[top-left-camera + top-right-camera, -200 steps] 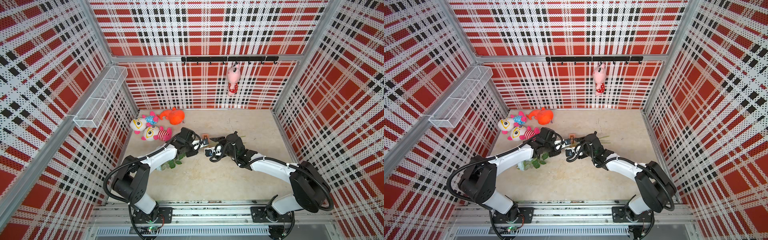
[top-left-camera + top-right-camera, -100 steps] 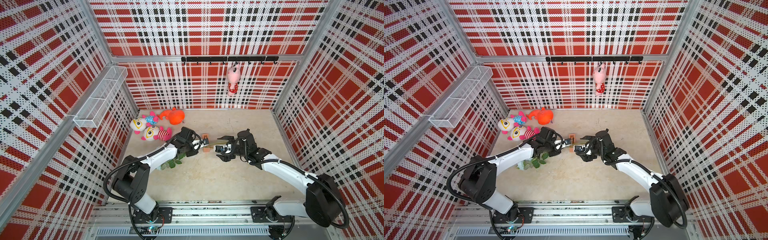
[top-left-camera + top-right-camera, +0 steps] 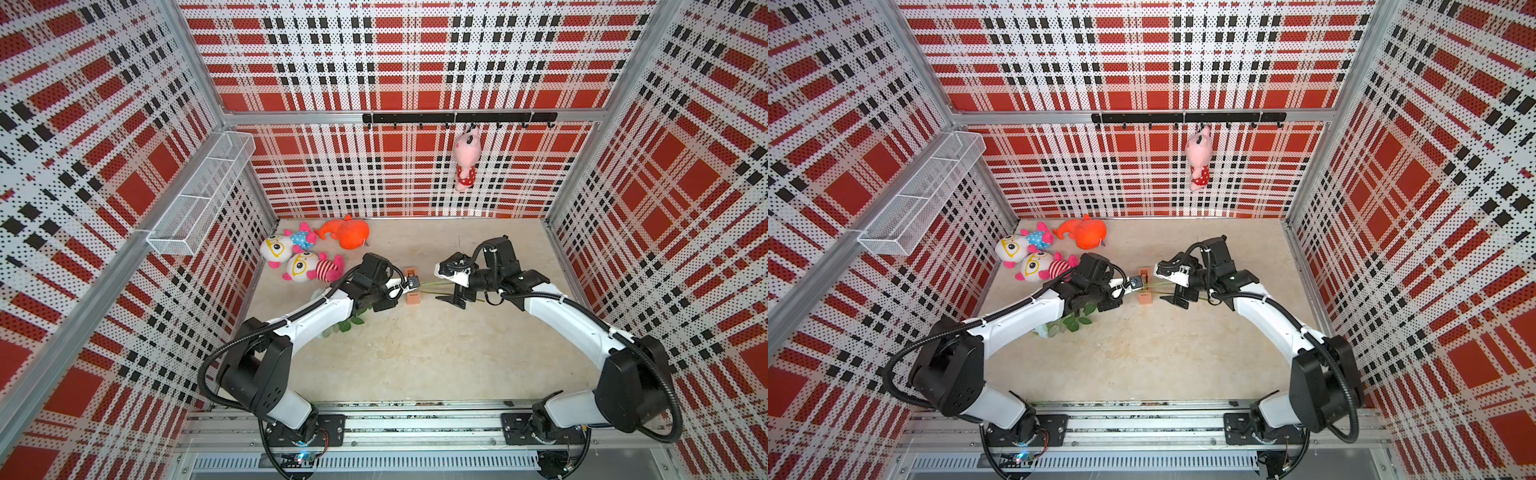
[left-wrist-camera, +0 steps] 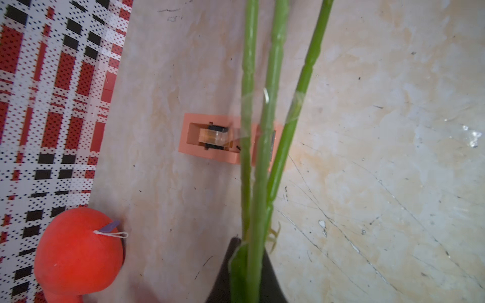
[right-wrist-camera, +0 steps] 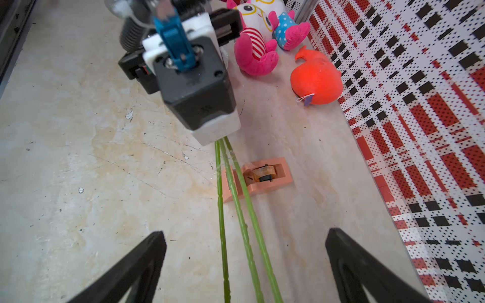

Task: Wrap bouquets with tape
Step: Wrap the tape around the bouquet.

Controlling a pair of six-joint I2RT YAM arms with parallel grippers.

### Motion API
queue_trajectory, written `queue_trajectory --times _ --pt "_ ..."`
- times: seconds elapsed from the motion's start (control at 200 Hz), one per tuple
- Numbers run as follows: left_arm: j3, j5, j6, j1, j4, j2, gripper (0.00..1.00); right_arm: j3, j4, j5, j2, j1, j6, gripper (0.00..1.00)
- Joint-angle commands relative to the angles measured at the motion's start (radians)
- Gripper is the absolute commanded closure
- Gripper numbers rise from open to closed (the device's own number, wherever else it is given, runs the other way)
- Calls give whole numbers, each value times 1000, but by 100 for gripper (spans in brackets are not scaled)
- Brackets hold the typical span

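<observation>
The bouquets' thin green stems [image 4: 273,105] run out sideways from my left gripper [image 4: 249,262], which is shut on them. Their leaves [image 3: 349,324] [image 3: 1071,322] show under the left arm, and the blooms are mostly hidden. The tape is a small roll in an orange-tan dispenser [image 4: 199,136] [image 5: 280,175] [image 3: 414,298] on the floor beneath the stems. A clear strip [image 4: 296,105] lies across the stems. My right gripper [image 5: 245,249] [image 3: 446,284] [image 3: 1169,286] stands wide open, with the stems passing untouched between its fingers [image 5: 136,262].
An orange plush [image 3: 347,232] and two goggle-eyed plush toys [image 3: 286,247] [image 3: 311,268] lie at the back left corner. A pink plush [image 3: 467,160] hangs from the rear hook rail. A wire basket [image 3: 199,195] juts from the left wall. Plaid walls close three sides.
My right gripper has pulled back to the right along the stems, away from the left gripper, and opened wide. The left gripper has kept its hold and place.
</observation>
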Motion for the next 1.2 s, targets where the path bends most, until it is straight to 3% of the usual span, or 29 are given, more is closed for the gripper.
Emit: queue_trajectory --times 0.0,0.256,0.416,0.651,0.987,1.192 --pt "-14 -27 32 -11 52 -59 100 56 -153 -62 64 -11 -51 0" --pt "-34 -39 39 -20 70 -84 100 153 -212 -88 172 -18 -56 5" --pt "-51 -62 39 -27 94 -87 100 181 -227 -89 227 -17 -32 14" --pt "-112 -174 52 -62 197 -130 100 320 -367 -95 358 -17 18 22" --pt "-178 -273 78 -113 317 -196 100 438 -460 -56 484 -17 80 43" --pt "-191 -296 77 -123 346 -193 100 465 -442 -27 509 -18 128 79"
